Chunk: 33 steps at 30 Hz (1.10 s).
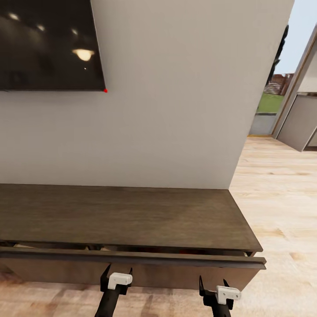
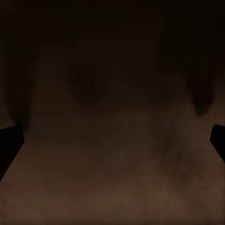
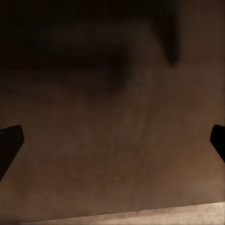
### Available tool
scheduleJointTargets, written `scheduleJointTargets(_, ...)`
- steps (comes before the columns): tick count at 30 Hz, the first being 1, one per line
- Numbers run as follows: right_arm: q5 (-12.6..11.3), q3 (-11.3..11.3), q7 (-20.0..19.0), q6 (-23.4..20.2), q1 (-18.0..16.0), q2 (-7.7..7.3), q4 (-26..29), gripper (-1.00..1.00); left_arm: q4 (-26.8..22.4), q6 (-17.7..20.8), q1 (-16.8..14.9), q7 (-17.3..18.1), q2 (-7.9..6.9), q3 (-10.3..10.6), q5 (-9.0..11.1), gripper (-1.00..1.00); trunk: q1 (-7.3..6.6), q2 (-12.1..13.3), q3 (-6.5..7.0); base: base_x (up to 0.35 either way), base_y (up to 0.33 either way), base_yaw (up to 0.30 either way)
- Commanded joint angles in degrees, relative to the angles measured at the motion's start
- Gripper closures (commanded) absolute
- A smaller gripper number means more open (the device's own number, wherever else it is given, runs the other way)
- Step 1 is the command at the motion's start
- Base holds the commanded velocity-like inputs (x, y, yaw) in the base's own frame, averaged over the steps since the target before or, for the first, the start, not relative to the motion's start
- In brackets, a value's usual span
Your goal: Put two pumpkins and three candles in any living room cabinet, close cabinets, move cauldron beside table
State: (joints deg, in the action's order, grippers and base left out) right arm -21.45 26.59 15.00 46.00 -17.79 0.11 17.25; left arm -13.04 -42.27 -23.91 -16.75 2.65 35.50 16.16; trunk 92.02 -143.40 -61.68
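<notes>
Dark brown cabinet (image 1: pixel 127 215) against wall, drawer slightly ajar

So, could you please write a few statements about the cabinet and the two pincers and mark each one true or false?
1. The cabinet drawer is pulled slightly out. True.
2. The left pincer grips a pumpkin. False: it is open and empty, facing the drawer front.
3. A dark screen hangs on the wall above the cabinet. True.
4. The right pincer rests on the cabinet top. False: it sits low, in front of the drawer front.
5. The cabinet top has candles on it. False: the part in view is bare.
</notes>
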Motion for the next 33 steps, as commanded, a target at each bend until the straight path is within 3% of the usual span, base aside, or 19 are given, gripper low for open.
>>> scheduleJointTargets(1,-0.18,0.48,0.47,0.14,-0.05,-0.02,-0.02,-1.00,0.03,-0.18,-0.06,-0.30,-0.01,0.54,0.35,-1.00,-0.01,-0.02,-0.04,0.002,0.000,0.000)
scheduleJointTargets(33,-0.17,0.48,0.47,0.14,-0.05,-0.02,-0.02,-1.00,0.03,-0.18,-0.02,-0.30,-0.01,0.54,0.28,-1.00,-0.01,-0.02,-0.04,0.045,0.000,0.000)
